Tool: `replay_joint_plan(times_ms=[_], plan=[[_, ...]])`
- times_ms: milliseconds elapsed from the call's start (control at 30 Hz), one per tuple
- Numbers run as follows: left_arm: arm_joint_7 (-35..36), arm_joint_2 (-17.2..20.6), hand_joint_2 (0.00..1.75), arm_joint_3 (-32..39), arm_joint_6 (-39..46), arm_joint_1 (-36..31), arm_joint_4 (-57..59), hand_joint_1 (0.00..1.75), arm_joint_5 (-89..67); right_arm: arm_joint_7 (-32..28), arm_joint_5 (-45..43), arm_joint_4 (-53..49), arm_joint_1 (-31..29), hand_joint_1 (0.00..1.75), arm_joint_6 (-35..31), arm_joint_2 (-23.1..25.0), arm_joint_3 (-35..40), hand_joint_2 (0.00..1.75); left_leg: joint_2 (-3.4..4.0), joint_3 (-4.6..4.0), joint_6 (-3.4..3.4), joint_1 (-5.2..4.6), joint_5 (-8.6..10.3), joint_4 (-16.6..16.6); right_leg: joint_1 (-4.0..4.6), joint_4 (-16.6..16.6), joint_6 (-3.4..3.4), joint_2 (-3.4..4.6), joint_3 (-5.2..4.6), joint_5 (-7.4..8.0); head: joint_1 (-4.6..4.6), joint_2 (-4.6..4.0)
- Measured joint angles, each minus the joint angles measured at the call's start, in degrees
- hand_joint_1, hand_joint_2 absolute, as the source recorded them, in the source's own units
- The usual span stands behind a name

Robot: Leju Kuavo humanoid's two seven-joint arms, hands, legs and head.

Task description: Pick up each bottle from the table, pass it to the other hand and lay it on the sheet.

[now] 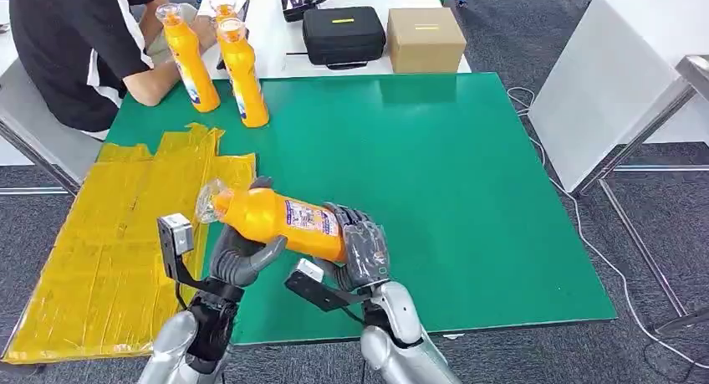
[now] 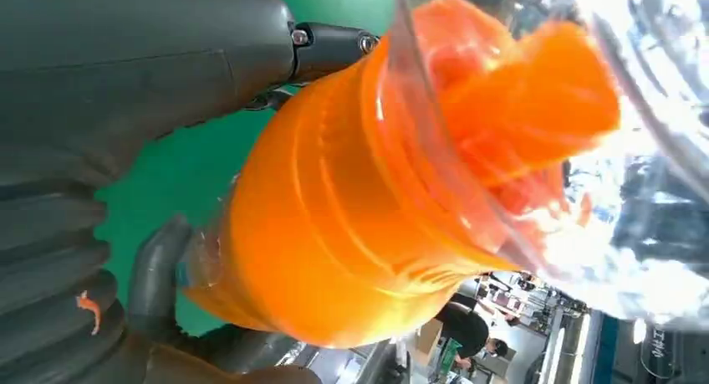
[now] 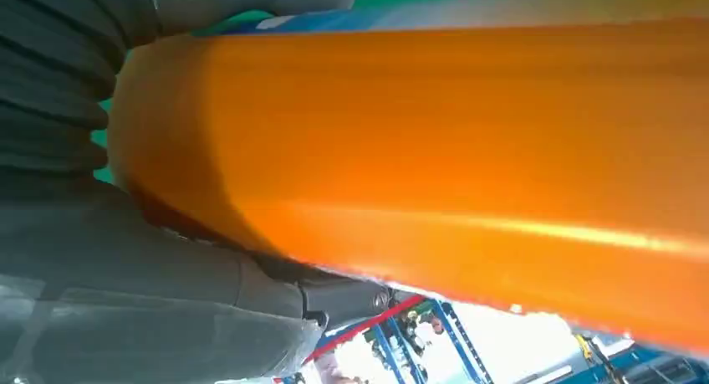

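Observation:
An orange bottle (image 1: 280, 217) with a clear cap and a blue label hangs sideways above the green table (image 1: 451, 166), cap toward the yellow sheet (image 1: 109, 250). My right hand (image 1: 361, 248) grips its base end. My left hand (image 1: 242, 254) wraps around its neck end from below. In the left wrist view the orange bottle (image 2: 351, 225) lies between the thumb and fingers. The bottle's body (image 3: 468, 158) spans the right wrist view. Three more orange bottles (image 1: 191, 59) (image 1: 244, 73) stand upright at the table's far left corner.
A person in a black shirt (image 1: 75, 45) sits at the far left with an arm by the standing bottles. A black case (image 1: 343, 34) and a cardboard box (image 1: 425, 38) lie on the white table behind. Another white table (image 1: 619, 74) stands at the right.

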Motion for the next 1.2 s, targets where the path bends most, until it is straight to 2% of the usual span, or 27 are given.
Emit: replay_joint_plan(times_ms=[233, 600, 933, 1200], plan=[[0.0, 0.0, 1.75, 0.1, 0.2, 0.0, -0.1, 0.00, 0.5, 0.4, 0.0, 2.0, -1.1, 1.75, 0.5, 0.2, 1.1, 1.75, -0.01, -0.02, 0.00, -0.01, 0.00, 0.0, 0.00, 0.0, 0.00, 0.00, -0.01, 0.00, 0.00, 0.02], [0.3, 0.2, 1.75, 2.7, -0.9, -0.3, 0.0, 0.00, 5.0, 0.8, -0.3, 10.6, -6.1, 1.75, 1.0, 2.2, 4.6, 1.75, 0.02, -0.01, 0.00, 0.02, 0.01, 0.0, 0.00, 0.0, 0.00, 0.00, -0.03, 0.00, 0.00, 0.00], [0.2, 0.1, 1.75, 4.5, -1.2, -2.0, 1.6, 0.00, 5.3, -3.8, -8.6, 15.6, -10.4, 1.75, 4.6, 4.9, 7.3, 1.75, 0.02, -0.02, 0.01, 0.00, 0.02, 0.0, 0.00, 0.0, 0.00, 0.00, -0.04, 0.00, 0.00, 0.02], [-0.4, -0.7, 1.75, 5.2, -3.0, -3.4, 4.1, 0.00, 4.8, -3.2, -9.6, 16.5, -11.5, 1.75, 2.4, 4.9, 8.4, 1.75, 0.01, -0.03, 0.01, 0.00, 0.02, 0.0, -0.01, 0.0, 0.00, 0.00, -0.07, 0.00, 0.02, 0.00]])
